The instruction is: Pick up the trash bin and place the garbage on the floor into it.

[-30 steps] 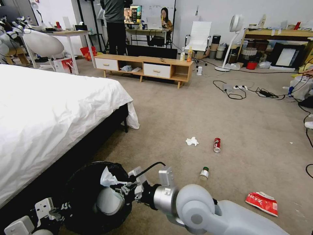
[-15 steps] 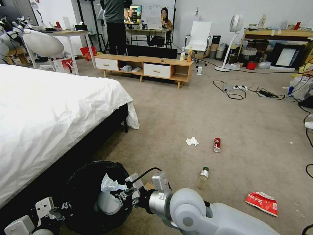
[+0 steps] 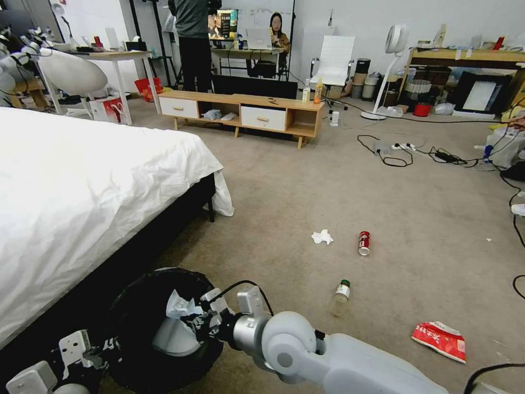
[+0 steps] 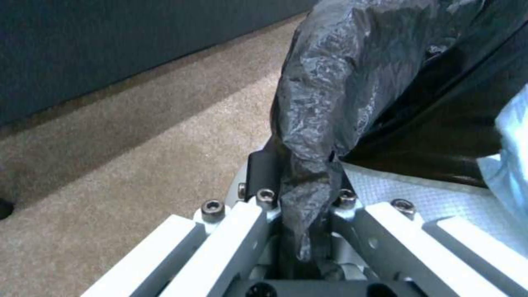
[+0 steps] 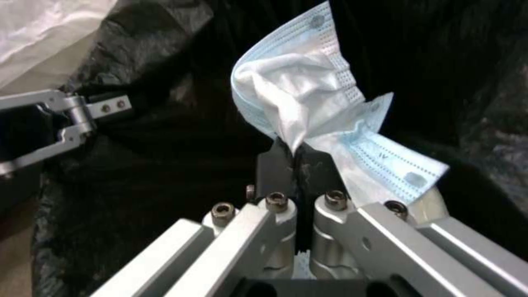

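The trash bin [image 3: 136,290], lined with a black bag, is at the bottom left of the head view beside the bed. My left gripper [image 3: 108,347] is shut on its rim, and the left wrist view shows the gripper [image 4: 300,181] pinching the black bag [image 4: 330,95]. My right gripper [image 3: 198,318] is over the bin's mouth, shut on a pale blue face mask [image 3: 178,305]. From the right wrist, the mask [image 5: 297,95] hangs from the gripper [image 5: 297,165] above the dark bag. On the carpet lie a tissue [image 3: 322,237], a red can [image 3: 364,243], a green-capped bottle [image 3: 342,294] and a red-white wrapper [image 3: 441,340].
A bed [image 3: 82,186] with a white cover fills the left side. A low wooden cabinet [image 3: 240,112] stands at the far side. Cables and a power strip [image 3: 407,150] trail over the carpet to the right, near a standing fan [image 3: 385,71].
My right arm has swung left and a little lower, carrying the mask further over the bin's mouth. The bin and the litter on the carpet have stayed put.
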### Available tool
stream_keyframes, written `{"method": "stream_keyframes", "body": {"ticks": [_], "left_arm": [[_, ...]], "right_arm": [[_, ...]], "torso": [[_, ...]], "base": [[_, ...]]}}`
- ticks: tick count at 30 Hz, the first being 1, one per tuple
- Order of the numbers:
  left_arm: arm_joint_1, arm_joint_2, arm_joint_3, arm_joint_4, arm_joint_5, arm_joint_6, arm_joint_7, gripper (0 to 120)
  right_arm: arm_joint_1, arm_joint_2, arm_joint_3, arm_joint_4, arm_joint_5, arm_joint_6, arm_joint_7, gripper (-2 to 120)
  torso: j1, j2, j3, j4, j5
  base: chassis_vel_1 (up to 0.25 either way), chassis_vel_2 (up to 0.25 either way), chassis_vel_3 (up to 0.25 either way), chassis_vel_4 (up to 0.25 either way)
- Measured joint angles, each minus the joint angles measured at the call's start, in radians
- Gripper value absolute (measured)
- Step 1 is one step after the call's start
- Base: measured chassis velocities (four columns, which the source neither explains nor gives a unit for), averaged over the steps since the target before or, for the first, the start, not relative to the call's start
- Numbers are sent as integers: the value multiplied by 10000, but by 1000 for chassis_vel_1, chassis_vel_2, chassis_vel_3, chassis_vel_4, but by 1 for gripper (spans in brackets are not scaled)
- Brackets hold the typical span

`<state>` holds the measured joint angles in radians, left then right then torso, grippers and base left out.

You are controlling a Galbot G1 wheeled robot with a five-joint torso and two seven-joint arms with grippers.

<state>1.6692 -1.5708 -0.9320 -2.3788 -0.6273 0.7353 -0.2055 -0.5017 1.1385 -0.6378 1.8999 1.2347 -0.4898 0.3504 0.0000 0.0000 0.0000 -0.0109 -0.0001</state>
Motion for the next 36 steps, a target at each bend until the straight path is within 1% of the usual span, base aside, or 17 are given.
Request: {"method": "stream_keyframes", "body": {"ticks": [2, 3, 4, 6, 7, 10, 13, 14, 16, 18, 19, 20, 23, 24, 27, 30, 36], "left_arm": [[-19, 1, -1, 30, -6, 0, 0, 2], [-36, 1, 5, 58, -6, 0, 0, 2], [-36, 1, 5, 58, -6, 0, 0, 2], [-68, 5, 17, 108, -7, 0, 0, 2], [-93, 14, 20, 150, -7, 0, 0, 2], [-104, 19, 23, 175, -6, 0, 0, 2], [-116, 23, 45, 213, -3, 0, 0, 2], [-116, 23, 45, 213, -3, 0, 0, 2], [-132, 28, 46, 224, -2, 0, 0, 2], [-136, 30, 46, 225, -3, 0, 0, 2], [-142, 34, 46, 239, -4, 0, 0, 2], [-142, 34, 46, 239, -4, 0, 0, 2], [-144, 30, 55, 287, 4, 0, -1, 2], [-144, 30, 55, 287, 4, 0, -1, 2], [-144, -4, 104, 295, 61, 0, -1, 2], [-142, -31, 132, 302, 101, 0, -1, 2], [-123, -77, 154, 306, 170, 0, 3, 2]], "right_arm": [[21, -2, 0, 31, 5, -1, 0, 1], [33, -9, 8, 84, 16, -1, 1, 7], [33, -9, 8, 84, 16, -1, 1, 7], [38, -17, 81, 193, 39, -6, 23, 16], [47, -35, 158, 273, 70, -8, 43, 24], [61, -60, 211, 333, 99, -11, 55, 27], [89, -203, 375, 583, 203, -32, 130, 45], [89, -203, 375, 583, 203, -32, 130, 45], [89, -323, 467, 784, 282, -101, 203, 55], [86, -352, 484, 838, 292, -110, 227, 58], [65, -436, 526, 977, 309, -125, 270, 67], [65, -436, 526, 977, 309, -125, 270, 67], [6, -673, 660, 1266, 350, -173, 354, 82], [6, -673, 660, 1266, 350, -173, 354, 82], [-67, -869, 813, 1485, 361, -191, 379, 95], [-128, -943, 905, 1597, 361, -195, 408, 99], [-278, -1111, 1340, 1975, 374, -212, 432, 100]], "torso": [[0, 0, 0, -1, 0], [0, 0, 0, -1, 0], [0, 0, 0, -1, 0], [0, 0, 0, 0, 0], [0, 0, 0, -1, 1], [0, 0, 0, -1, 1], [0, 0, 0, -1, 1], [0, 0, 0, -1, 1], [0, 0, 0, -1, 1], [0, 0, 0, -1, 1], [0, 0, 0, 0, 2], [0, 0, 0, 0, 2], [0, 0, 0, -1, 1], [0, 0, 0, -1, 1], [0, 0, 0, -2, 2], [0, 0, 0, -1, 2], [0, 0, 0, 0, 2]], "base": [[0, 0, 0, 0], [0, 0, 0, 0], [0, 0, 0, 0], [0, 0, 0, 0], [0, 0, 0, 0], [0, 0, 0, 0], [0, 0, 0, 0], [0, 0, 0, 0], [0, 0, 0, 0], [0, 0, 0, 0], [0, 0, 0, 0], [0, 0, 0, 0], [0, 0, 0, 0], [0, 0, 0, 0], [0, 0, 0, 0], [0, 0, 0, 0], [0, 0, 0, 0]]}}
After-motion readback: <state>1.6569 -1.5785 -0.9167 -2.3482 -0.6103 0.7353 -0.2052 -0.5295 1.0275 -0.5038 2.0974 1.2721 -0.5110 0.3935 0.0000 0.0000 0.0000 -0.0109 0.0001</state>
